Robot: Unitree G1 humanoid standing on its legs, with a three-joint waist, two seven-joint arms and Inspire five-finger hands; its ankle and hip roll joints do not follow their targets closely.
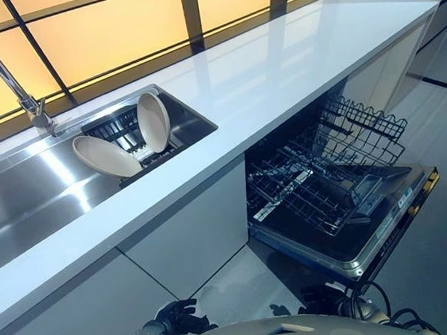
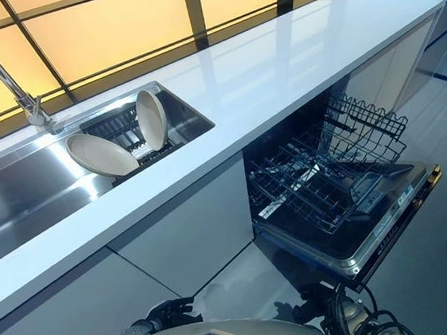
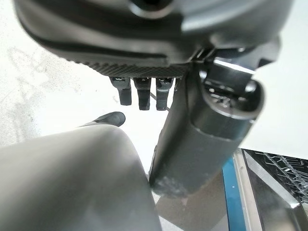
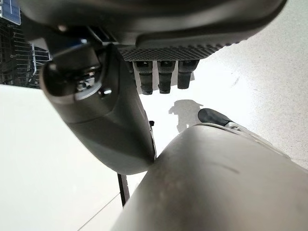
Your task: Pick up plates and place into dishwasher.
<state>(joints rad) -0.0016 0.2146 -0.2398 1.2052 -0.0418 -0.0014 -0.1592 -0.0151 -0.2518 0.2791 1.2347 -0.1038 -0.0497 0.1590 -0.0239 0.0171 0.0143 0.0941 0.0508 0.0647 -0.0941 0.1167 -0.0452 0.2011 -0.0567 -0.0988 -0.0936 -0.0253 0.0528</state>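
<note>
In the left eye view, two beige plates (image 1: pixel 122 141) lean on edge in a black drainer rack (image 1: pixel 115 129) at the right end of the sink (image 1: pixel 19 201), so I can take them by the rim. The dishwasher rack (image 1: pixel 331 168) is pulled out over the open door (image 1: pixel 379 235), ready to receive them

In the wrist views, my left hand (image 3: pixel 139 94) and right hand (image 4: pixel 163 77) hang low with straight fingers, holding nothing

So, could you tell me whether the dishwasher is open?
Open: the dishwasher door lies flat, and its lower rack is pulled out, holding no plates.
</note>
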